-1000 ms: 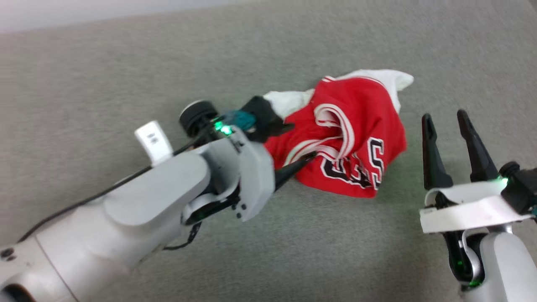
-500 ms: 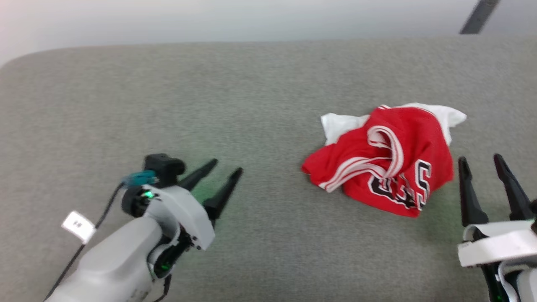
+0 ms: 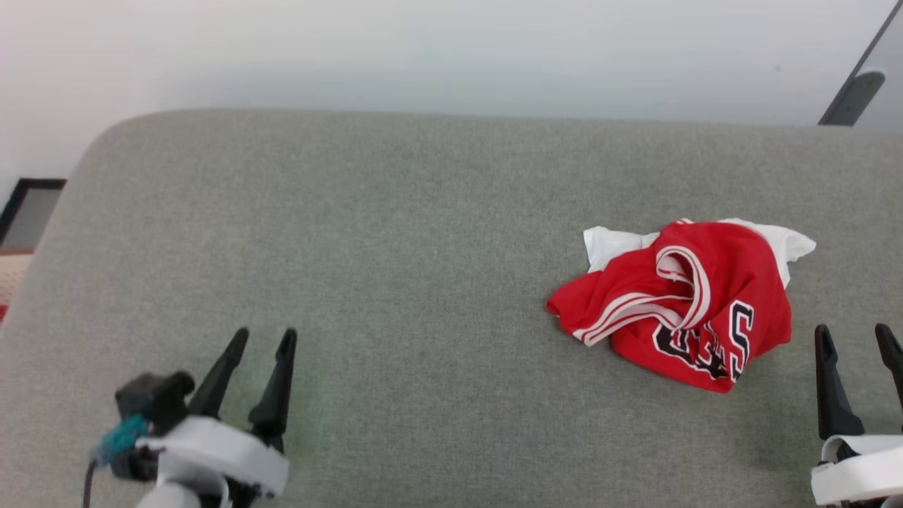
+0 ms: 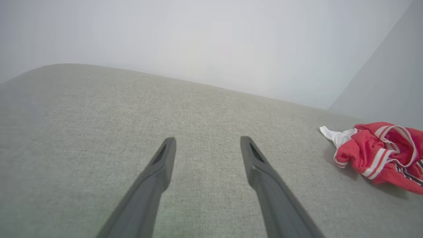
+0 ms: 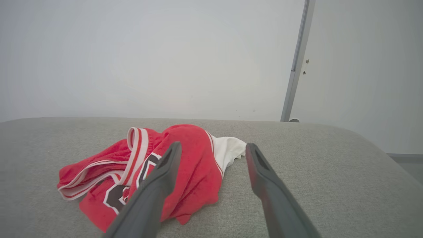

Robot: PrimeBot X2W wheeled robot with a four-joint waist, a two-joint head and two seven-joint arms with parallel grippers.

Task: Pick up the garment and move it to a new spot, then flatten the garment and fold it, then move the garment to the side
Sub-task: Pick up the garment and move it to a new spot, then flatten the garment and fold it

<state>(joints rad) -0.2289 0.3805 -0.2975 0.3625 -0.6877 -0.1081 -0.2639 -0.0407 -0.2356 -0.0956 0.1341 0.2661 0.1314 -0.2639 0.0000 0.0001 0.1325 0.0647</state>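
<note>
Withdrawal is what has just been completed: a second ago the left gripper [image 3: 264, 333] was open above the left edge of the garment [image 3: 688, 303], and now it is seen at the near left of the table [image 3: 395, 233], well apart from the cloth, its fingers spread wide and empty. The head view has been raised and turned over the same second, so the shift of the whole picture is not to be read as a move of the shirt. The right gripper [image 3: 853, 329] is held just near and right of the garment, its fingers likewise parted with nothing between them. The garment is left as a crumpled heap at the right of the table, with the red body uppermost, striped trim looped across it and white sleeves showing at the far side. The move to a new spot is judged done; flattening is not yet begun. The table is covered in grey woven fabric with rounded corners and is backed by a plain pale wall [image 3: 423, 56]; a dark frame [image 3: 28, 208] is glimpsed at the far left and a slanted metal post [image 3: 850, 95] at the far right.
</note>
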